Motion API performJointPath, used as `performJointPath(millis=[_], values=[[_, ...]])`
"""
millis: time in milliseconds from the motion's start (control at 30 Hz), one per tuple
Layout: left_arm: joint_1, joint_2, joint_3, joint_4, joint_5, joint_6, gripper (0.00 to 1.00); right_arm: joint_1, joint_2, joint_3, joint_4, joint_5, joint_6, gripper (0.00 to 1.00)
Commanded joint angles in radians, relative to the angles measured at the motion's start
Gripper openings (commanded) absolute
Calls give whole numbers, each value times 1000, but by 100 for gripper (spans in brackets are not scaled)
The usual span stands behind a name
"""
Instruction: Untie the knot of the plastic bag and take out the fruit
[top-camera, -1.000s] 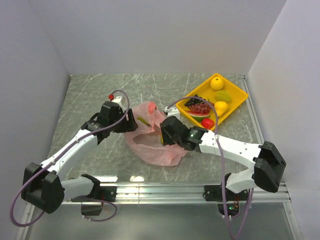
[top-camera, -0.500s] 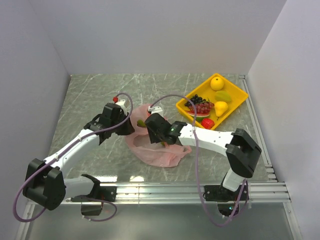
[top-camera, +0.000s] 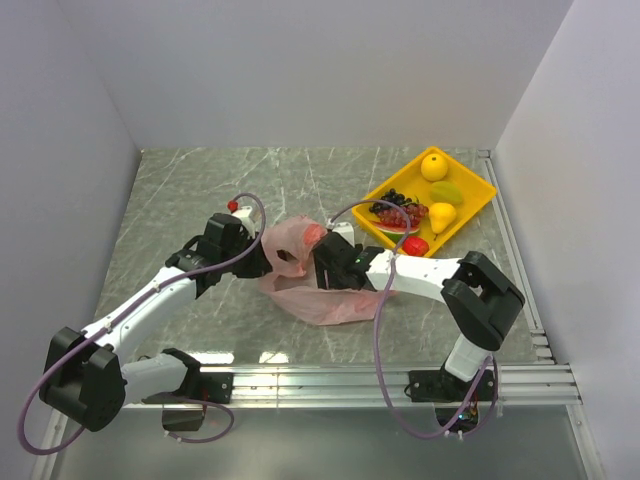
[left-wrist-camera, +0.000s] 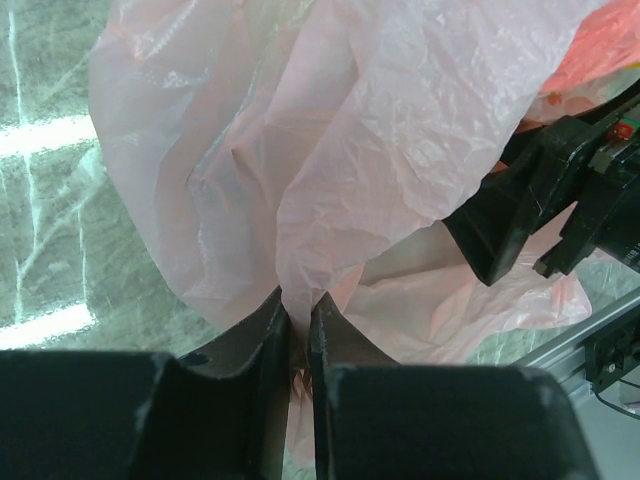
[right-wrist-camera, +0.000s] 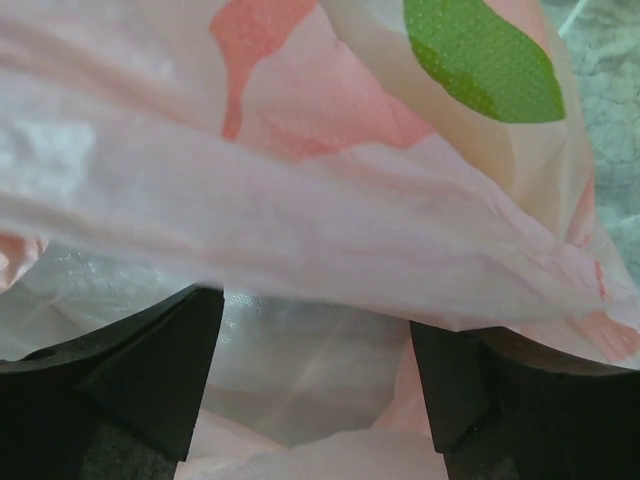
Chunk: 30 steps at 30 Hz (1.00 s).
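Note:
The pink plastic bag (top-camera: 318, 296) lies crumpled mid-table, its left part raised between the two arms. My left gripper (top-camera: 264, 258) is shut on a fold of its thin film (left-wrist-camera: 298, 305), pinched flat between both fingers. My right gripper (top-camera: 323, 268) stands open at the bag's mouth; its fingers (right-wrist-camera: 150, 372) are wide apart with only loose film (right-wrist-camera: 330, 220) draped over them. One dark finger of it (left-wrist-camera: 520, 210) shows in the left wrist view. The knot is out of view. Fruit lies in the yellow tray (top-camera: 482, 196): a citrus (top-camera: 434, 165), a mango (top-camera: 447, 192) and a pear (top-camera: 441, 215).
The tray at the back right also carries grape bunches (top-camera: 398, 211), a watermelon slice and a small red fruit (top-camera: 416, 246). White walls close in the marbled table (top-camera: 200, 190) on three sides. A metal rail (top-camera: 330, 378) runs along the near edge by the arm bases.
My left gripper closed on the bag's edge. My right arm came down to the bag's mouth, and its fingers have just spread apart.

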Motion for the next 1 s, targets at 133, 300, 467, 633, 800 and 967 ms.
performJointPath(millis=[133, 300, 467, 633, 800, 967], values=[[-4, -10, -8, 40, 37, -1, 17, 15, -84, -18, 114, 58, -44, 86], [-8, 0, 31, 39, 51, -10, 17, 17, -120, 60, 41, 170, -117, 89], [-18, 17, 82, 11, 26, -13, 18, 15, -92, 98, 44, 209, -213, 91], [-19, 50, 126, -11, 28, -7, 18, 1, -36, 112, 92, 195, -255, 92], [-21, 85, 149, -23, 37, 11, 19, -15, 40, 123, 150, 170, -299, 92], [-19, 137, 179, -55, 35, 39, 20, -31, 103, 144, 189, 190, -347, 92]])
